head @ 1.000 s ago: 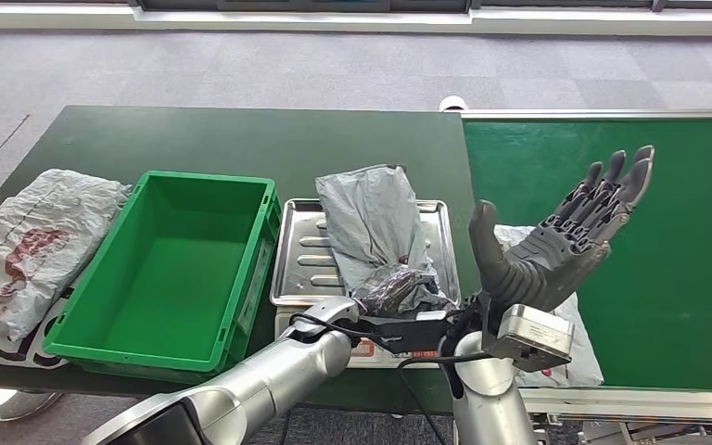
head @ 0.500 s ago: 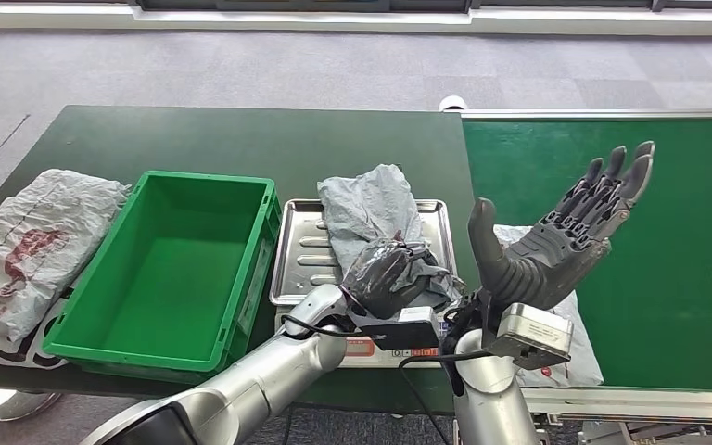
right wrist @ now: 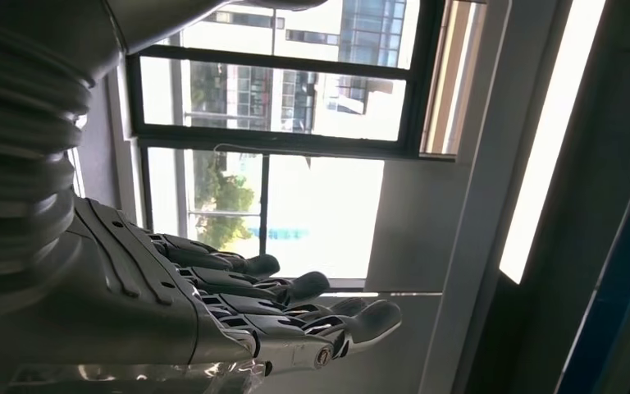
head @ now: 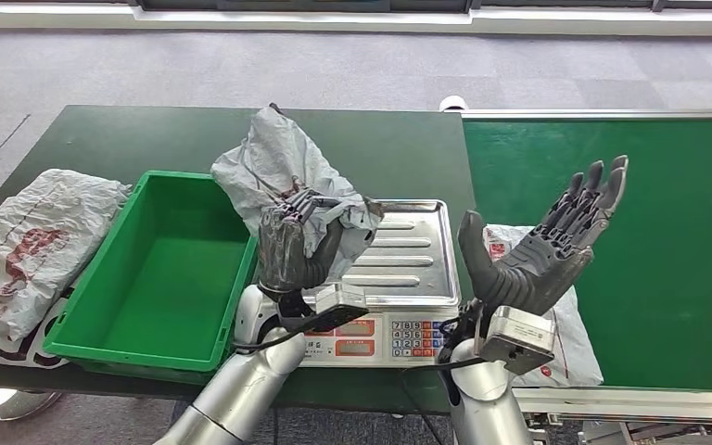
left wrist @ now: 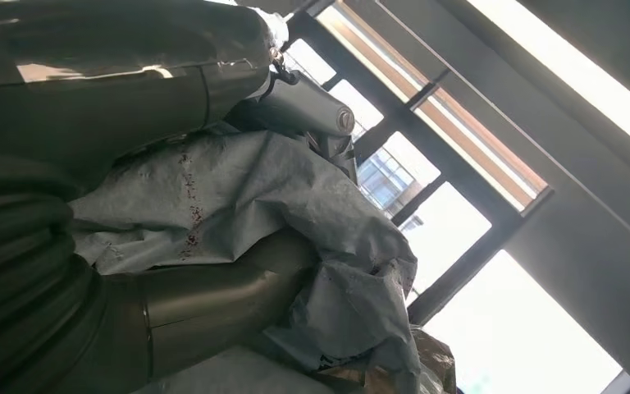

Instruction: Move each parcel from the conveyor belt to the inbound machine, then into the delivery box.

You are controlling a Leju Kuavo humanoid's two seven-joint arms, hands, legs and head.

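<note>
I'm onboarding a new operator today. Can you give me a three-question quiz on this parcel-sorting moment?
1. True or false: the left hand holds the grey parcel in the air.
2. Which lies on the conveyor belt beneath the right hand? A) a cardboard carton B) a white parcel C) a bottle
3. Fill in: the green crate stands between the scale tray and a crumpled ______ bag.

Key: 1 true; 2 B; 3 white.
</note>
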